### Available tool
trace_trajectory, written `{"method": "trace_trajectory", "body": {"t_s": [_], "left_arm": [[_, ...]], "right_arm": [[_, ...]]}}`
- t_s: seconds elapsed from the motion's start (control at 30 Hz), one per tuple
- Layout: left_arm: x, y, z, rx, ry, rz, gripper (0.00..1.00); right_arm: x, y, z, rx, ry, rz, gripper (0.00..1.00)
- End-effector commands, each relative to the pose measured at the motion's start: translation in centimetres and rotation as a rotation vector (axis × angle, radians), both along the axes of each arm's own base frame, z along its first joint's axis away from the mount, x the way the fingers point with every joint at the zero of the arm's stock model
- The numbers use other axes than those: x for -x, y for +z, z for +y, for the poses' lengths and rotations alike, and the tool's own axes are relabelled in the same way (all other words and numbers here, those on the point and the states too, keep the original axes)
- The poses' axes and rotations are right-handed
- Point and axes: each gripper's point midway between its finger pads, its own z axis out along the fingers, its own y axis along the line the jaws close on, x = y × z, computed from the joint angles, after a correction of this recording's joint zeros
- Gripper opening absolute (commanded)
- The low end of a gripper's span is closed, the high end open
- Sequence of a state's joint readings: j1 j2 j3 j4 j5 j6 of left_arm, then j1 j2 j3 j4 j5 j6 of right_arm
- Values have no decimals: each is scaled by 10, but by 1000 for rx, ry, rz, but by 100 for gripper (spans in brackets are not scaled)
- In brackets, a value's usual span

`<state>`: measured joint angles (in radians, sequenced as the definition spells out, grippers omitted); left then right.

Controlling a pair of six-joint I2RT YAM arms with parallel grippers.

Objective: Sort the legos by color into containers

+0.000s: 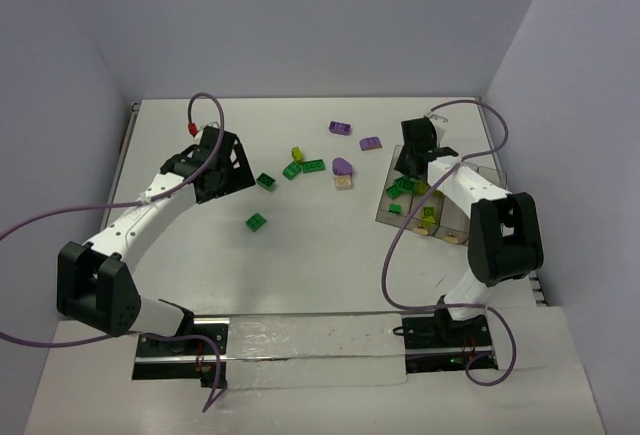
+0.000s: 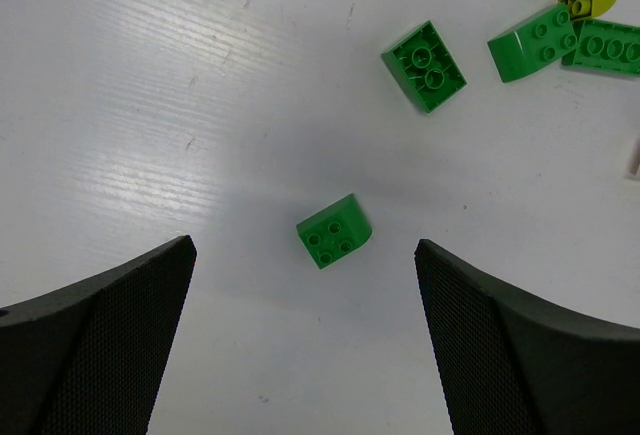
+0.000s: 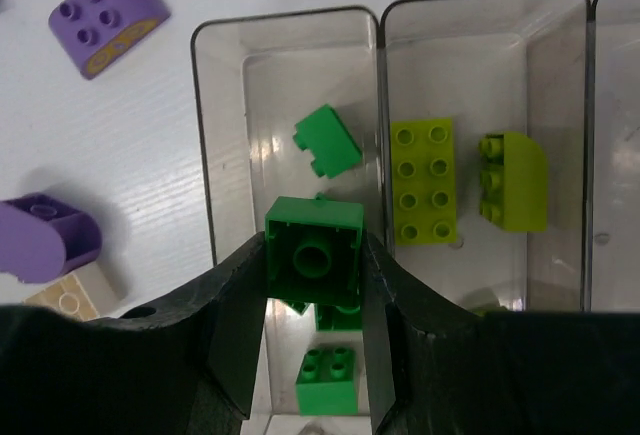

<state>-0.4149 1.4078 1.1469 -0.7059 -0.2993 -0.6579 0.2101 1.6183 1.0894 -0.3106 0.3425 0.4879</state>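
Top: left end effector (image 1: 215,167) hangs over the loose legos (image 1: 292,169) mid-counter (image 1: 180,245). Right end effector (image 1: 413,160) is over the far end of the containers (image 1: 460,225) at the right edge. Looks like a pick on one side and a drop on the other.

Left wrist: fingers spread wide, nothing gripped. Rounded green brick (image 2: 333,230) lies studs-up on the counter between them, roughly centred, so likely the next pick. Other greens sit well apart.

Right wrist: end effector pinches a square green brick (image 3: 314,253) by its sides, hollow underside towards the camera. It hangs above the leftmost bin (image 3: 197,135), which holds only green. Yellow-green bricks (image 3: 422,180) are in the next bin, so the colour matches. Purple brick (image 3: 108,7) is still outside.
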Motion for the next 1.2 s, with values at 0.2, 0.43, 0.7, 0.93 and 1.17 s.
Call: {"method": "trace_trajectory", "body": {"t_s": [0.2, 0.43, 0.7, 0.93, 1.17], "left_arm": [[-5, -2, -12, 70, -2, 7, 99], [2, -36, -7, 23, 3, 81, 99], [-15, -83, -3, -95, 32, 157, 99], [-13, -104, -30, -38, -30, 193, 99], [0, -119, -59, 77, -188, 184, 97]], "right_arm": [[-50, 24, -1, 2, -1, -67, 77], [-29, 47, -5, -11, -3, -119, 84], [8, 80, 11, -78, 46, -214, 84], [25, 89, 16, -83, 74, -227, 84], [33, 92, 20, -99, 89, -236, 84]]}}
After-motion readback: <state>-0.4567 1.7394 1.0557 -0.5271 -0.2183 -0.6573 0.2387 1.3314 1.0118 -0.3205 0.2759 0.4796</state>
